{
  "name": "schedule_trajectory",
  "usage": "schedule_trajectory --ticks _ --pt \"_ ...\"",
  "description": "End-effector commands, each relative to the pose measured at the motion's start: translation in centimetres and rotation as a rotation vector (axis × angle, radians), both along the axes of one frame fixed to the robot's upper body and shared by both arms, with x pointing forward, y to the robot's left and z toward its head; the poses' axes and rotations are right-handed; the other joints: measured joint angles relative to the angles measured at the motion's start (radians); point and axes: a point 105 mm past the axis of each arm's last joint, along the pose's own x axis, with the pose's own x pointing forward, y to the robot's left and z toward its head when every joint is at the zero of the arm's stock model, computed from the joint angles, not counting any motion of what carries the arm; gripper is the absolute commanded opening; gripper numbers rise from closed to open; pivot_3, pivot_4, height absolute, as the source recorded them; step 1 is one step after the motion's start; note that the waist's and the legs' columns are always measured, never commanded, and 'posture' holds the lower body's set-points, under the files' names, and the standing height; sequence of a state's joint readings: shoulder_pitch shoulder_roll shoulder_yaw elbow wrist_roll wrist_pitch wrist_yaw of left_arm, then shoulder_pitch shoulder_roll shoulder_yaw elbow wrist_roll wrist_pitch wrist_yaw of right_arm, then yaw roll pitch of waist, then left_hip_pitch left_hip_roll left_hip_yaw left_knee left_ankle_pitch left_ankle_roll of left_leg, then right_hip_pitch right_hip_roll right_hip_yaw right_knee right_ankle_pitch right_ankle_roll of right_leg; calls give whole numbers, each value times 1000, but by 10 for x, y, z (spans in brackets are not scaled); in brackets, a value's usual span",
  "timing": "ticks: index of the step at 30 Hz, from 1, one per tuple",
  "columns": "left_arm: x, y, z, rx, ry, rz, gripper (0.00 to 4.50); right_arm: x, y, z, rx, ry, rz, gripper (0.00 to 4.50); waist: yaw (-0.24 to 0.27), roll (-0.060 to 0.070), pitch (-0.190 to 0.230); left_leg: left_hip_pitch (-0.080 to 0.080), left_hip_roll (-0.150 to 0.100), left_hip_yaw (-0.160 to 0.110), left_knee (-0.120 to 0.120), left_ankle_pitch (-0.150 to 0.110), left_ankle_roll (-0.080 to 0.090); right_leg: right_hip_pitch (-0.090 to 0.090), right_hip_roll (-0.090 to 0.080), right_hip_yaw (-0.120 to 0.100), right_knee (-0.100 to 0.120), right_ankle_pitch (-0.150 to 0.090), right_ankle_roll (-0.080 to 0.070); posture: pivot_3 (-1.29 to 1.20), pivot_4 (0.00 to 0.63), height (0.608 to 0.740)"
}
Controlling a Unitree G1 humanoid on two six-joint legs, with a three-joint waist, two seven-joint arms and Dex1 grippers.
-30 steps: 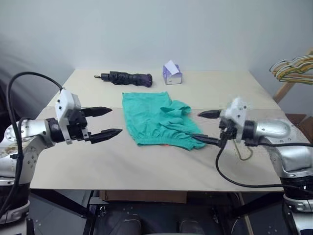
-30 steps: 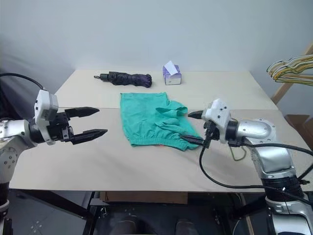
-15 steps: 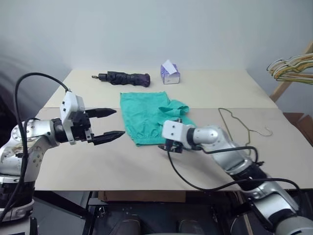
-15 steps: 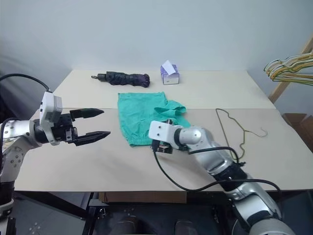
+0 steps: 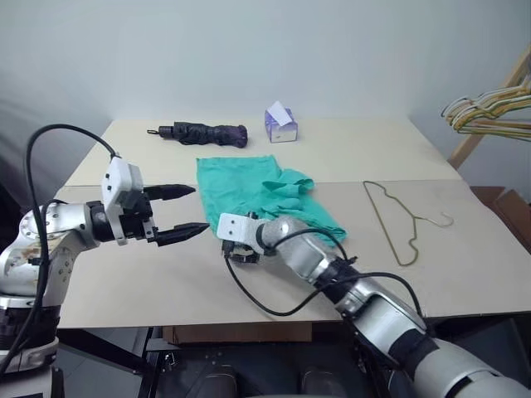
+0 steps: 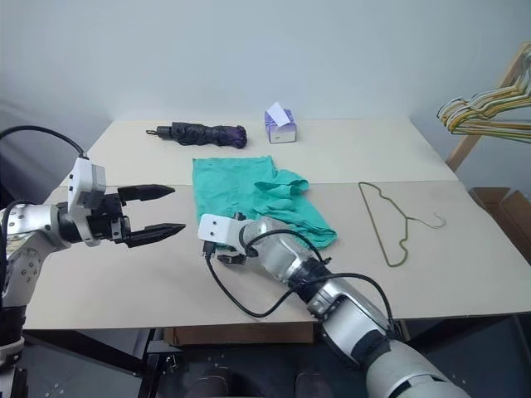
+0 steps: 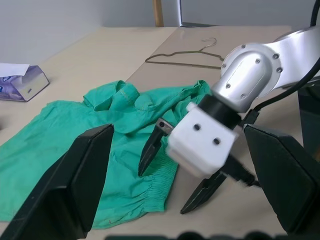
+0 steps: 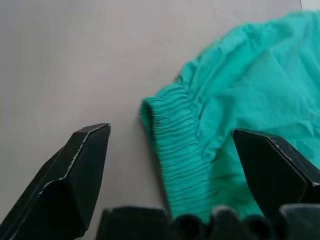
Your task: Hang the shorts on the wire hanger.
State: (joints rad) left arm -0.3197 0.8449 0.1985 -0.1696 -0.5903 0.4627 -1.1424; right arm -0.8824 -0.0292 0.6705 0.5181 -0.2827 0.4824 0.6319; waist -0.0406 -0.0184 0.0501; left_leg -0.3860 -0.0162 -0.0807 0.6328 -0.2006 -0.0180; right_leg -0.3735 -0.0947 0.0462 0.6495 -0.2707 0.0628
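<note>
The right gripper [image 7: 187,172] has swung across from the table's right side, fingers spread over the waistband corner of the shorts [image 5: 257,195] mid-table, ready to pinch it, while the left gripper [image 5: 178,211] hovers, fingers released, and the wire hanger [image 5: 398,224] lies uncovered toward the right edge.

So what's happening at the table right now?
The robot is set to hang the shorts on the wire hanger. Its right tool is open and hangs just over the gathered waistband at the near edge of the shorts, gripping nothing. The left tool is open too, above bare table beside the shorts. The hanger lies flat on the table, apart from the shorts. A folded umbrella and a tissue box sit at the far side.
</note>
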Motion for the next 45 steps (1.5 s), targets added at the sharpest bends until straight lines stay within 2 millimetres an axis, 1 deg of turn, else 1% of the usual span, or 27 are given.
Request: schedule_trajectory --ticks 1,2,4,5,6,11,14,15,19,21,24,25,28,29,31,33,36,38,40,42,43,45 --pt "0 3 9 11 -49 10 4500 13 6 7 3 -67 -43 4208 -1 0 0 1 0 0 -2 1 -1 0 0 0 0 0 0 79 0 740" --pt "0 3 9 13 -51 11 4500 14 6 5 -4 -74 -49 4100 -2 -1 0 2 0 -1 -4 2 -3 0 0 0 0 0 0 79 0 740" --pt "0 3 8 17 -54 14 4500 16 5 1 -17 -84 -49 3566 -2 -1 0 3 0 -1 -6 3 -4 -1 1 0 1 0 0 79 0 740" --pt "0 3 8 19 -55 15 4500 15 5 -1 -18 -84 -46 3175 -2 -1 0 3 0 -1 -6 3 -5 -1 1 0 2 0 0 79 0 740" --pt "0 4 8 20 -56 16 4500 14 4 -2 -18 -83 -42 2916 -1 -1 0 4 0 -1 -6 3 -5 -1 1 0 3 0 0 79 0 740" --pt "3 3 6 23 -57 22 4500 11 -4 -5 -17 -87 -28 1087 1 -1 0 4 0 -1 -6 3 -6 -1 1 0 4 -1 -1 79 0 740" --pt "4 2 4 23 -57 21 4500 11 -15 1 7 -111 -9 65 2 -1 0 3 0 -1 -6 3 -6 -2 1 0 5 -1 -1 56 0 740" --pt "5 2 3 23 -56 21 4500 11 -21 7 24 -124 12 26 3 -1 -1 3 0 -1 -6 3 -6 -2 1 0 5 -1 -1 56 0 740" --pt "8 1 2 28 -58 17 4500 2 -42 38 75 -173 145 26 2 -1 -1 1 0 -1 -5 3 -6 -4 0 0 5 -1 -1 46 0 740" --pt "11 2 4 27 -61 17 4500 -6 -56 55 60 -217 264 26 -1 -1 -1 -1 0 -1 -5 4 -6 -6 0 0 5 -1 -1 46 0 740" --pt "13 1 4 26 -64 12 4500 -18 -84 78 -7 -284 469 26 -4 -1 -1 -2 0 0 -4 4 -6 -7 0 0 6 -1 -1 46 0 740" --pt "15 0 4 26 -63 8 4500 -21 -95 84 -38 -296 525 26 -6 -1 -1 -2 1 0 -4 4 -5 -7 0 0 5 -1 0 -6 0 740" --pt "17 -4 1 26 -61 -6 4500 -25 -130 92 -156 -247 603 26 -9 -1 -1 -2 1 1 -4 4 -6 -6 0 0 5 -2 0 -21 0 740" --pt "18 -6 0 25 -60 -13 4500 -27 -146 91 -216 -213 616 26 -10 -1 -1 -2 1 0 -4 4 -5 -6 0 0 5 -2 0 -34 0 740" --pt "19 -8 -1 24 -58 -23 4500 -30 -170 88 -303 -163 629 26 -13 -2 -1 -2 1 0 -4 3 -5 -5 0 0 4 -2 0 -38 0 740" --pt "19 -11 -3 25 -53 -32 4500 -32 -184 83 -344 -129 609 26 -20 -2 -1 -2 1 0 -4 3 -5 -4 0 0 3 -2 0 -55 0 740" --pt "19 -15 -6 29 -47 -51 4500 -35 -197 70 -376 -92 532 874 -30 -2 -1 -1 1 0 -4 3 -5 -4 0 0 3 -2 -1 -74 0 740" --pt "18 -17 -7 33 -44 -63 4500 -42 -203 65 -379 -77 477 1504 -33 -2 -1 -2 2 1 -4 3 -5 -4 0 0 4 -2 -1 -79 0 740" --pt "18 -18 -8 35 -38 -71 4500 -49 -210 65 -389 -96 419 2242 -32 -2 -1 -3 2 1 -4 3 -5 -6 0 0 4 -2 -1 -90 0 740" --pt "18 -18 -11 46 -33 -77 4500 -56 -217 67 -436 -148 351 2979 -32 -2 -1 -6 2 1 -2 3 -5 -9 0 1 6 -2 -1 -102 0 740" --pt "17 -18 -12 50 -30 -80 4500 -60 -219 69 -434 -165 294 3286 -31 -2 -1 -6 2 1 -2 3 -5 -10 0 1 7 -2 -1 -105 0 740" --pt "17 -18 -15 59 -23 -89 4500 -71 -215 75 -398 -188 204 4004 -32 -2 -1 -6 2 1 -1 3 -5 -10 1 1 7 -2 -1 -116 0 740"
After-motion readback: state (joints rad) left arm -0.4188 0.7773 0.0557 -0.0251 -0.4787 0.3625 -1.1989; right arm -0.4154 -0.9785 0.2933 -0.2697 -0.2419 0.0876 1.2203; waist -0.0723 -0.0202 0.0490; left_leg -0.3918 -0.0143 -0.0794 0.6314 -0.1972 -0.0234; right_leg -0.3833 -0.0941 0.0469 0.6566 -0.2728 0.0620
